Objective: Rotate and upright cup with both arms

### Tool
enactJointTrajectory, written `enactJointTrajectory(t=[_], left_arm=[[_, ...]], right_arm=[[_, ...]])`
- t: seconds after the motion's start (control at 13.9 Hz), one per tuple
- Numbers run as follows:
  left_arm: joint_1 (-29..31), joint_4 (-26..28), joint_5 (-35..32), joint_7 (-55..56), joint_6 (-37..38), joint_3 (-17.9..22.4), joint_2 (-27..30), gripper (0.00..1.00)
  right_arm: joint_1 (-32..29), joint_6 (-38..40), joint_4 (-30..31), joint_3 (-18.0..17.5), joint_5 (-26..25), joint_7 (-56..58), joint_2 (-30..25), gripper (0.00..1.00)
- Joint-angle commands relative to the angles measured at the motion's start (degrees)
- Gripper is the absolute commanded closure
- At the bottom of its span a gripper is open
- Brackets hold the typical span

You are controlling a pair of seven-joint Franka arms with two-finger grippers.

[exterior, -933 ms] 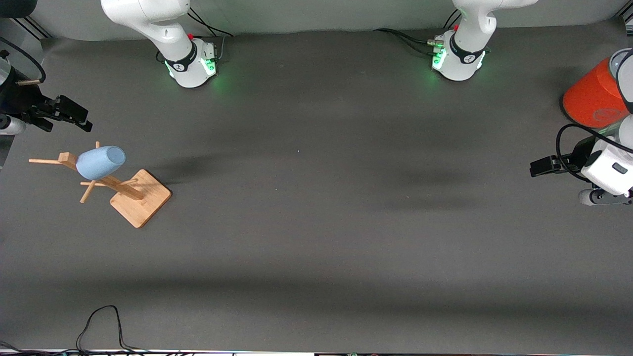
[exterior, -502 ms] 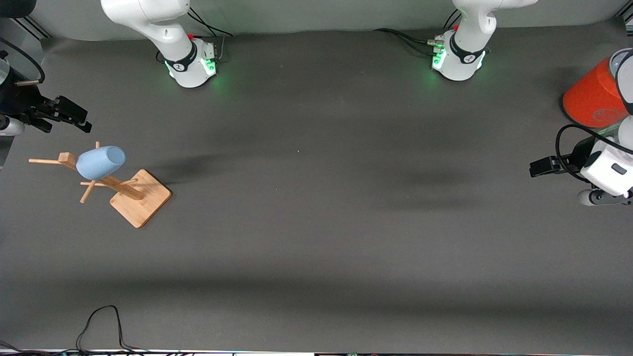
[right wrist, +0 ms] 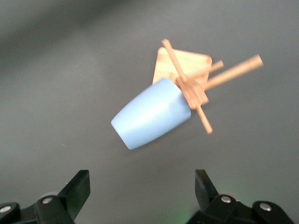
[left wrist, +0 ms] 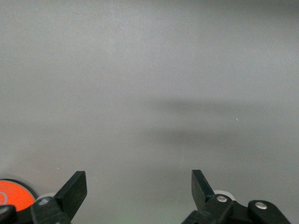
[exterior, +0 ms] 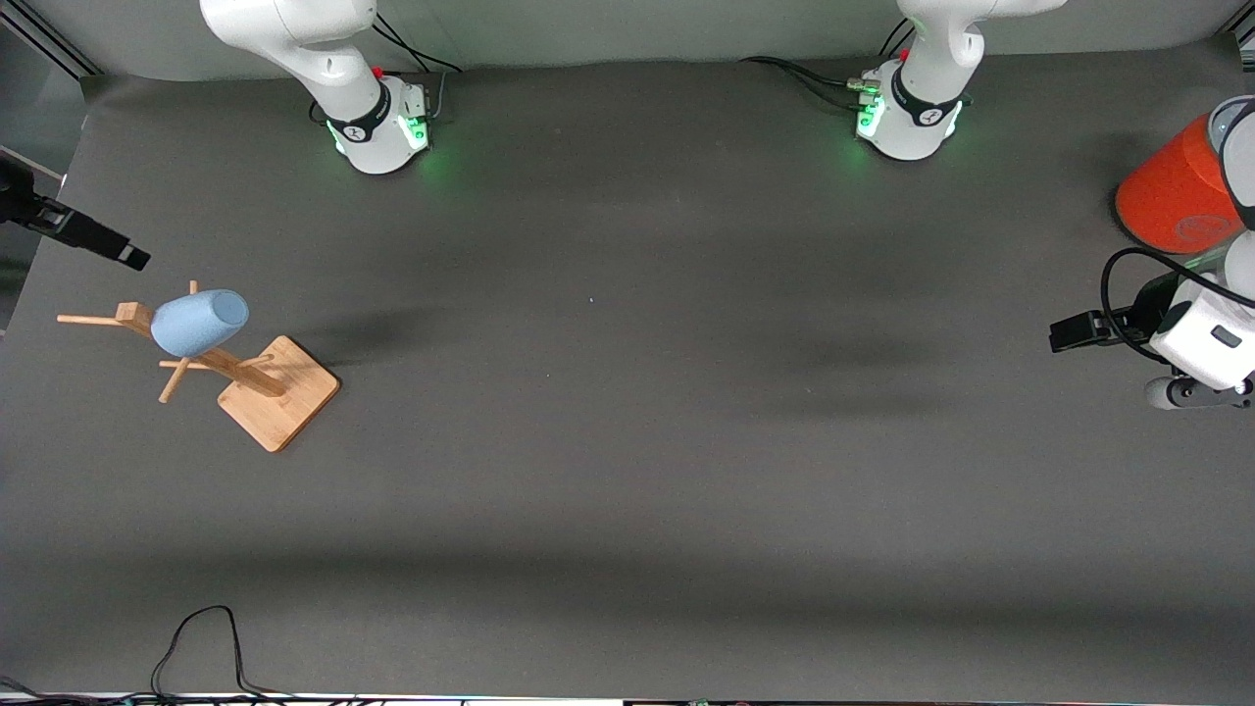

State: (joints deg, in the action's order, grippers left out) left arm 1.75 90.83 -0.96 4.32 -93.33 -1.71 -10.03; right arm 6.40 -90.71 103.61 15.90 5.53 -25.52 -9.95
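The light-blue cup (exterior: 201, 322) sits tilted on a peg of a wooden rack (exterior: 279, 392) toward the right arm's end of the table. Its closed bottom points away from the post. In the right wrist view the cup (right wrist: 152, 113) and the rack (right wrist: 187, 65) lie ahead of my right gripper (right wrist: 142, 186), which is open, empty and apart from the cup. That right gripper (exterior: 127, 255) hangs over the table's edge beside the rack. My left gripper (exterior: 1069, 331) waits over the left arm's end, and the left gripper (left wrist: 138, 184) is open with bare table between its fingers.
A large orange can (exterior: 1172, 191) stands at the left arm's end, partly hidden by that arm, and the orange can (left wrist: 14, 195) shows beside the left fingers. A black cable (exterior: 196, 637) loops at the table's edge nearest the front camera.
My right gripper has turned and drawn back toward the table's edge, so less of it shows. The cup, the rack and the left arm have not moved.
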Motion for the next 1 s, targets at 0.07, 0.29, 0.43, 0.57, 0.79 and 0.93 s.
enactJointTrajectory(t=[0.07, 0.29, 0.43, 0.57, 0.79, 0.93], left_arm=[[-0.3, -1.3, -0.1, -0.5, 0.1, 0.2, -0.5, 0.00], [-0.2, -1.4, 0.3, -0.5, 0.0, 0.2, 0.0, 0.00], [-0.2, -1.3, 0.4, -0.1, -0.3, 0.2, 0.5, 0.00], [-0.2, -1.0, 0.4, -0.1, -0.3, 0.2, 1.1, 0.00], [-0.2, -1.0, 0.3, 0.1, -0.2, 0.2, 2.0, 0.00], [-0.2, -1.0, 0.3, 0.1, 0.2, 0.2, 2.6, 0.00]], right_arm=[[0.0, 1.0, 0.3, 3.3, 5.5, -15.9, 2.4, 0.00], [-0.1, -0.1, 0.3, 6.8, 12.6, -23.1, 6.2, 0.00], [-0.1, -0.9, 0.3, 8.8, 14.6, -24.4, 9.1, 0.00], [0.0, -1.3, 1.1, 9.2, 16.4, -25.3, 10.8, 0.00], [0.1, -4.6, 4.6, 9.2, 17.1, -26.6, 10.7, 0.00], [0.1, -6.3, 5.9, 9.2, 17.8, -26.6, 10.8, 0.00]])
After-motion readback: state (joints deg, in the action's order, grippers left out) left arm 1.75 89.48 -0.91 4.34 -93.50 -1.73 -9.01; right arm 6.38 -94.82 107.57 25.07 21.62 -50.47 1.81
